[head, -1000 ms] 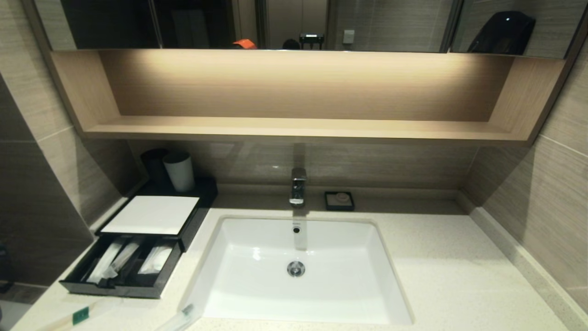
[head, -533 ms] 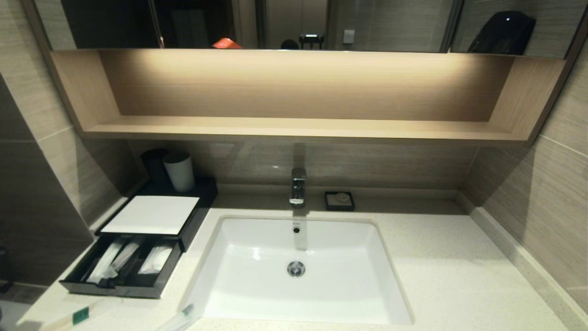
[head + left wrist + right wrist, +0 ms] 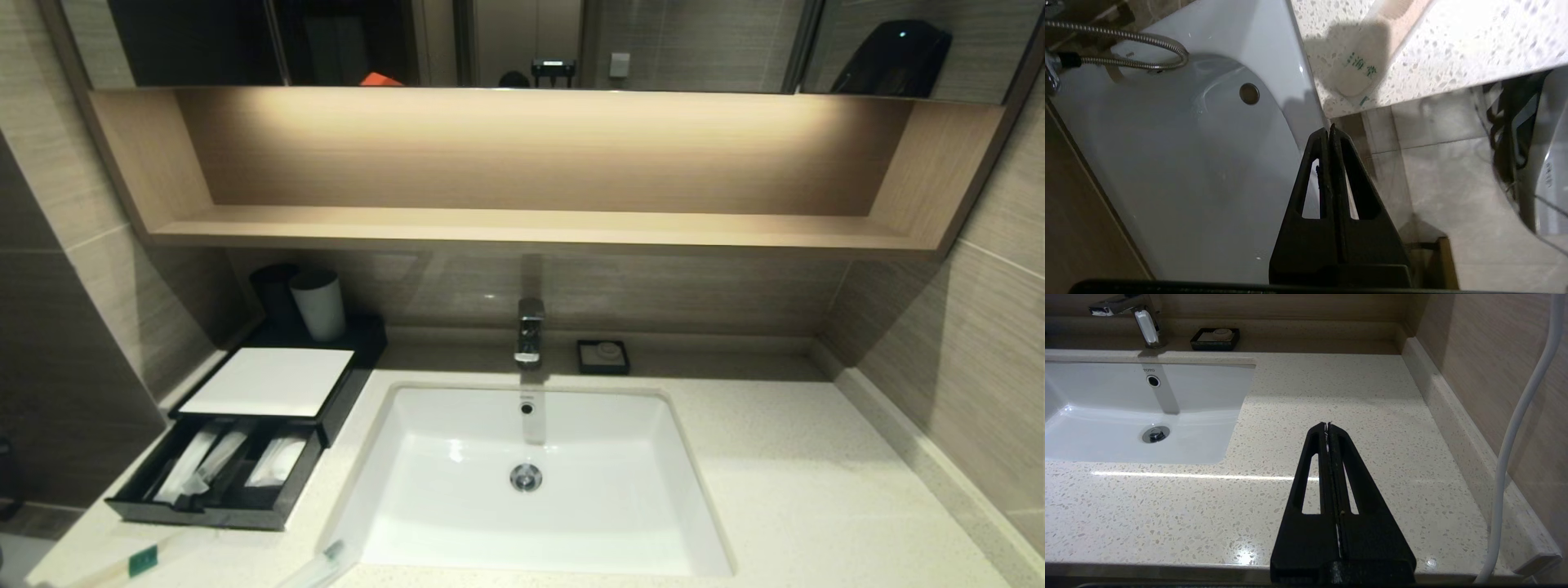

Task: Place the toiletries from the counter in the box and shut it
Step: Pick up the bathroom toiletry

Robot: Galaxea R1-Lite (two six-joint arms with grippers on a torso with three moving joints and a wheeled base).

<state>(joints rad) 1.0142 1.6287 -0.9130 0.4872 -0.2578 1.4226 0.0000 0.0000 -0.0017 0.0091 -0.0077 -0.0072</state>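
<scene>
The dark box [image 3: 269, 380] with its white top stands at the left of the counter [image 3: 775, 457]. Its drawer [image 3: 204, 516] is pulled out, with whitish packets [image 3: 196, 461] lying in its compartments. Two toiletries lie on the counter in front of it: a packet with a green label [image 3: 143, 561] and a clear one [image 3: 322, 563] at the sink's front left corner. My left gripper [image 3: 1329, 127] is shut and empty, above and just past the counter's edge, where a whitish packet end [image 3: 1357, 71] shows. My right gripper [image 3: 1327, 424] is shut and empty above bare counter [image 3: 1331, 388] right of the sink. Neither gripper shows in the head view.
A white sink [image 3: 571, 425] with a faucet [image 3: 530, 331] fills the middle. A grey cup [image 3: 320, 304] stands behind the box and a black soap dish [image 3: 603, 357] beside the faucet. A wooden shelf [image 3: 531, 229] hangs above. A white cable [image 3: 1519, 428] runs by the right wall.
Nothing on the counter has moved. Only an orange reflection in the mirror has shifted left.
</scene>
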